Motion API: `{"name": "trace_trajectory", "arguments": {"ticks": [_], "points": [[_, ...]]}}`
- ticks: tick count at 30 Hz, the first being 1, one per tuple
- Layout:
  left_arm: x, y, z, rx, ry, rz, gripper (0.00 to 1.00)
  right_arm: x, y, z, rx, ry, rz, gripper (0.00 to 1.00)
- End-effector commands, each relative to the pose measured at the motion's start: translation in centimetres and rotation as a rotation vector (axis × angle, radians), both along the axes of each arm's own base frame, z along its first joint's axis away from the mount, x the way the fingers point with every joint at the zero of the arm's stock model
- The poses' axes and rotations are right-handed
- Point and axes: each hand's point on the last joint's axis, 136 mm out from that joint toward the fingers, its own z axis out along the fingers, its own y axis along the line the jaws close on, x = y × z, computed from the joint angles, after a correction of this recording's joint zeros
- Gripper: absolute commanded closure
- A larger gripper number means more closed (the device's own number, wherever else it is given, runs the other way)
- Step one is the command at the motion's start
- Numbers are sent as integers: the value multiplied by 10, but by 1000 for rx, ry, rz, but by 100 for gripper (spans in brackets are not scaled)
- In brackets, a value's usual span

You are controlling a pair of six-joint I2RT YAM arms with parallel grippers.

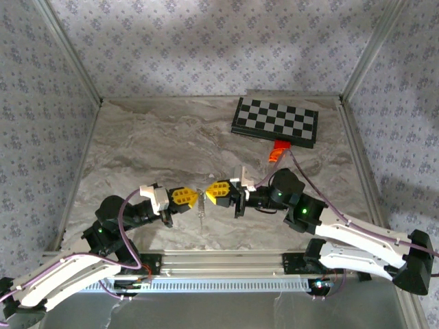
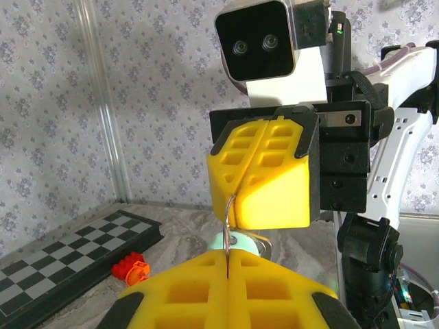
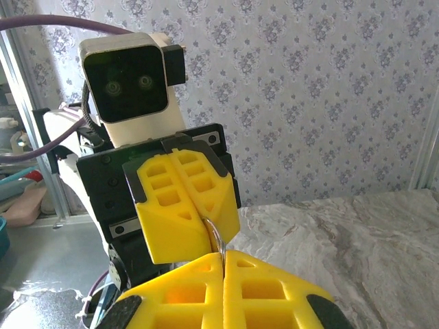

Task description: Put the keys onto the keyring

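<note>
The keyring is a thin pale metal ring held above the table's near middle, its short chain dangling below. My left gripper and right gripper meet tip to tip, each shut on the ring from its own side. In the left wrist view the ring's wire runs from my left gripper up into the facing right gripper. A teal-headed key hangs just behind the wire; whether it is threaded on I cannot tell. In the right wrist view the keyring bridges my right gripper and the left gripper.
A folded chessboard lies at the back right, with an orange-red block at its near edge, also seen as the block beside the chessboard. Patterned walls and metal frame posts enclose the marble table.
</note>
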Motion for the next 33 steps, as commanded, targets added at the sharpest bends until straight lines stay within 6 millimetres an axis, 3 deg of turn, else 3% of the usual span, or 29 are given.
{"name": "trace_trajectory", "arguments": {"ticks": [1,20,33], "points": [[-6,2,22,-43,-45,-19,100,-6,2,16,22,-23,34,100],[-9,6,24,-58,-49,-20,100,-1,-7,14,25,-27,-23,100],[-10,5,25,-62,-45,-29,100,-4,-1,10,16,-25,11,100]]}}
